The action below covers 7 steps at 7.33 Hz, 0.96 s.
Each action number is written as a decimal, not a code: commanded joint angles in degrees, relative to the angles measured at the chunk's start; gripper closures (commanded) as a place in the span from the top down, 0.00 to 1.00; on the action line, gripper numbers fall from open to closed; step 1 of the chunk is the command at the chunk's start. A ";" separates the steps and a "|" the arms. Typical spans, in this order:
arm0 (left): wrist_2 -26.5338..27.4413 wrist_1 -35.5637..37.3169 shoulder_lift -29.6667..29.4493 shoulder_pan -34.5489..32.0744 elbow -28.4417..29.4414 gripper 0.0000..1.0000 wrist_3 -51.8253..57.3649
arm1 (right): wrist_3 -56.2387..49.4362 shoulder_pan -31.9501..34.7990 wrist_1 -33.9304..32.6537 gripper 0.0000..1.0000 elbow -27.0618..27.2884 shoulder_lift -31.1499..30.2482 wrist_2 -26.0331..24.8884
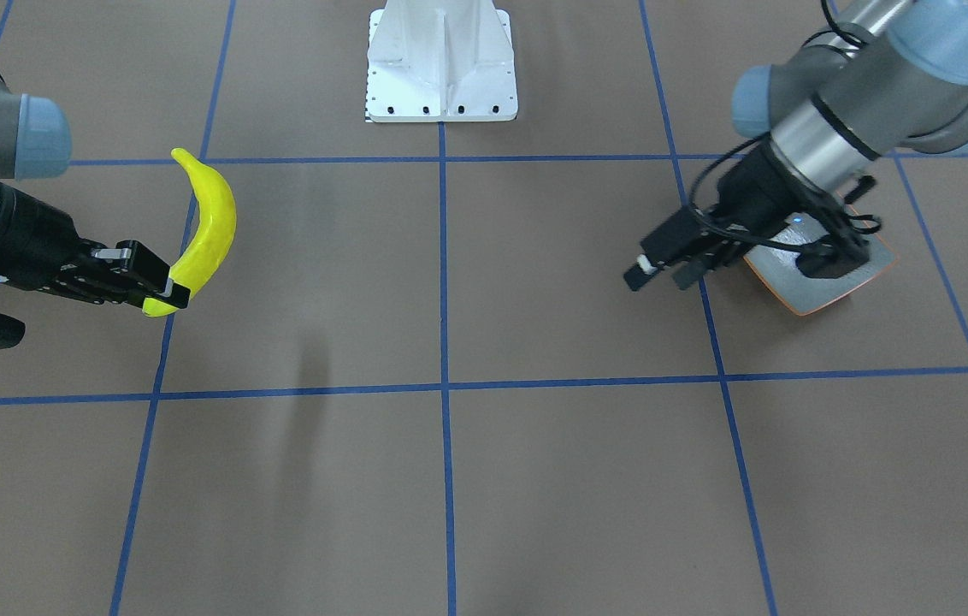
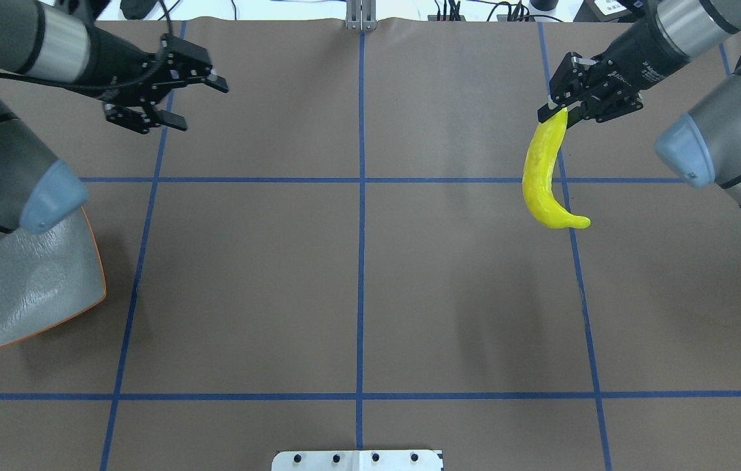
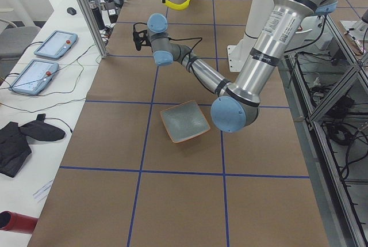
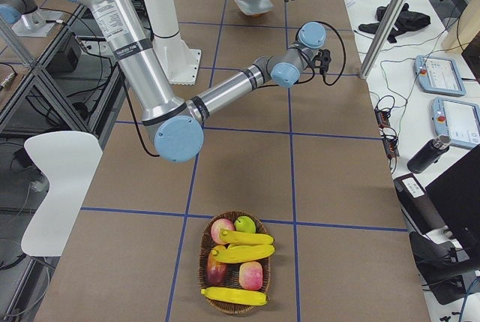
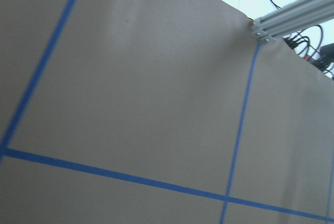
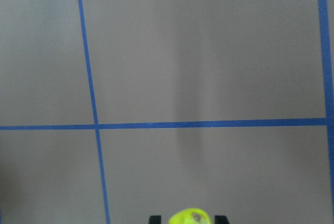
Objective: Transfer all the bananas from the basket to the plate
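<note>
One yellow banana (image 2: pixel 544 176) hangs above the table with my right gripper (image 2: pixel 557 112) shut on its upper end. In the front view the same banana (image 1: pixel 212 224) curves up from that gripper (image 1: pixel 166 295), and its tip (image 6: pixel 190 216) shows at the bottom of the right wrist view. The woven basket (image 4: pixel 206 277) at the table's right end holds three more bananas (image 4: pixel 241 253). The grey-green plate (image 2: pixel 36 281) with an orange rim lies bare at the left. My left gripper (image 2: pixel 171 95) hovers open and holds nothing, beyond the plate (image 1: pixel 826 278).
Apples (image 4: pixel 223 230) share the basket with the bananas. The white robot base (image 1: pixel 441 64) stands at the table's middle edge. Blue tape lines cross the brown table top. Tablets and cables lie on a side bench (image 3: pixel 46 68).
</note>
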 commanded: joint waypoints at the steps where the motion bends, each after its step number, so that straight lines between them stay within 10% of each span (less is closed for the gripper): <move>1: 5.40 -0.19 -6.64 9.27 -0.15 1.00 -3.78 | 2.52 -3.03 1.67 0.00 1.47 0.77 -0.42; 7: 20.55 -0.37 -13.86 22.23 0.72 0.99 -8.36 | 7.88 -6.99 1.32 0.00 2.01 3.14 -1.56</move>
